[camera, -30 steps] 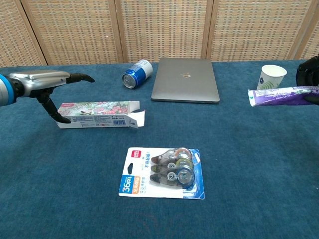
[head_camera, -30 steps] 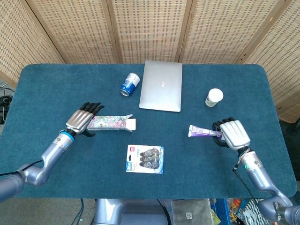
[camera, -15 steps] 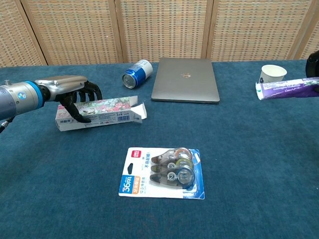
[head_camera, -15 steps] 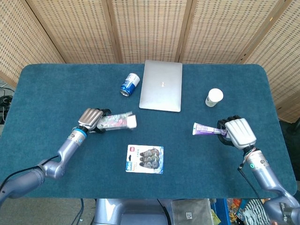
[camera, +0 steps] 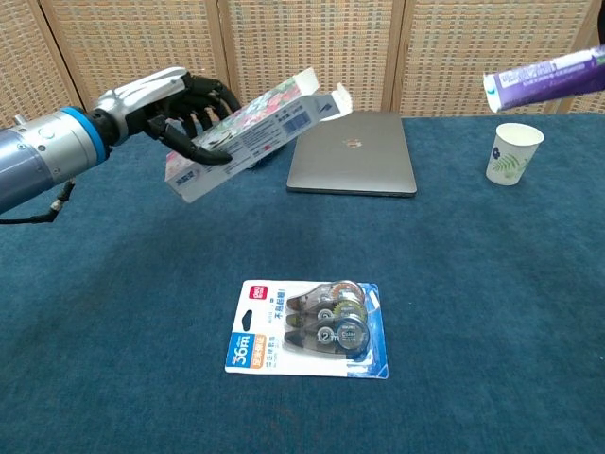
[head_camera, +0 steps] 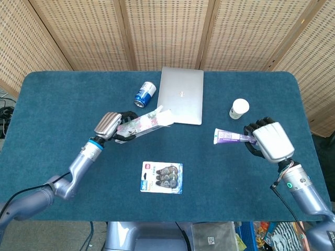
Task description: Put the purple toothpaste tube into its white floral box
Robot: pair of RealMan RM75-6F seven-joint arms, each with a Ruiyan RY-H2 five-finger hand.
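Head view showed the tube held off the surface in the right robot hand, crimped end pointing left, well apart from the box. The left robot hand gripped the box aloft, open flap end raised toward the tube. Advice: align both axes before insertion and lead with the crimped end. The tube looked soft and flattened; the box was thin printed card.

A closed silver laptop sat on the blue bench, blue can lying beside it, paper cup nearby, correction tape pack up front.
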